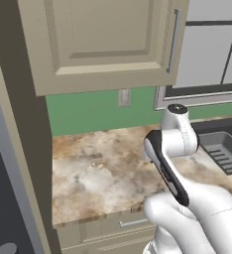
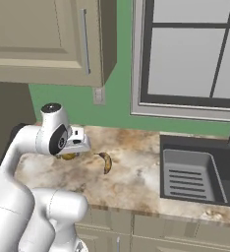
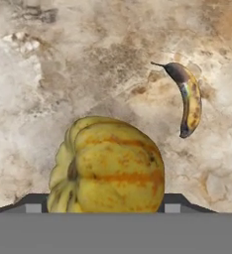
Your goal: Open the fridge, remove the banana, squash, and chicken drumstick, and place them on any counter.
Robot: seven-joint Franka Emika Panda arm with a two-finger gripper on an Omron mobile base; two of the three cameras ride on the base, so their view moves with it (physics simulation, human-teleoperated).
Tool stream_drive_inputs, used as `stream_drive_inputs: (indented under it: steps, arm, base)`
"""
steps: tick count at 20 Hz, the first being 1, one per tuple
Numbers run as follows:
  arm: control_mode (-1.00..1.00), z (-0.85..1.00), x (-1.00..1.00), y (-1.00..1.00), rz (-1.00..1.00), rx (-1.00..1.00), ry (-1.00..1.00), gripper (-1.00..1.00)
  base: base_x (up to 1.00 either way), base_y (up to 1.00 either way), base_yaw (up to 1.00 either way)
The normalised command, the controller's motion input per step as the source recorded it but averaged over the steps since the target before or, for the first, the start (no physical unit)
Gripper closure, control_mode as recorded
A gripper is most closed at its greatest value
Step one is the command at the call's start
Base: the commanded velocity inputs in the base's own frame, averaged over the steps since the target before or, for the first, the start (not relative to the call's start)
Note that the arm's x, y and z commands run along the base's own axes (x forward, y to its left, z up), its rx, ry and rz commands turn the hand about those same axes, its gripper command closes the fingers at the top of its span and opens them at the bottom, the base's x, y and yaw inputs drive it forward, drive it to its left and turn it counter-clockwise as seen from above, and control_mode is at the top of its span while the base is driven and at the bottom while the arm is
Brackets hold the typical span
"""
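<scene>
Squash (image 3: 108, 166) is being set on the counter (image 3: 48, 99) btwn widely spread fingers (image 3: 32, 207), banana (image 3: 188, 99) already laid just beside; next, by the look of it: lift clear, then drumstick fetched from fridge.

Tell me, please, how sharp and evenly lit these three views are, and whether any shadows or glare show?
Hand view: squash and banana sharp, counter texture soft and smeared, light flat, no glare. Right base view: even light, no shadow beside the banana, window panes plain grey without reflections. Left base view: slightly soft, the fridge side dark, no highlights.
</scene>
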Motion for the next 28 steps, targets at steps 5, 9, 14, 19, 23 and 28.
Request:
stream_drive_inputs:
  steps: [5, 9, 14, 19, 23, 28]
  arm:
    - [-1.0, -0.54, 0.4, 0.01, 0.0, 0.0, 0.06, 1.0]
    - [-1.0, -0.51, 0.4, 0.01, 0.0, 0.0, 0.03, 1.0]
    - [-1.0, -0.43, 0.38, 0.02, -0.01, 0.0, 0.0, 1.0]
    - [-1.0, -0.38, 0.37, 0.0, -0.02, 0.0, 0.0, 1.0]
    - [-1.0, -0.37, 0.22, 0.01, -0.02, 0.0, 0.0, 1.0]
    - [-1.0, -0.39, 0.17, 0.0, -0.01, 0.0, 0.0, 1.0]
  base:
    - [0.0, 0.0, 0.0]
    - [0.0, 0.0, 0.0]
    - [0.0, 0.0, 0.0]
    - [0.0, 0.0, 0.0]
    - [0.0, 0.0, 0.0]
    - [0.0, 0.0, 0.0]
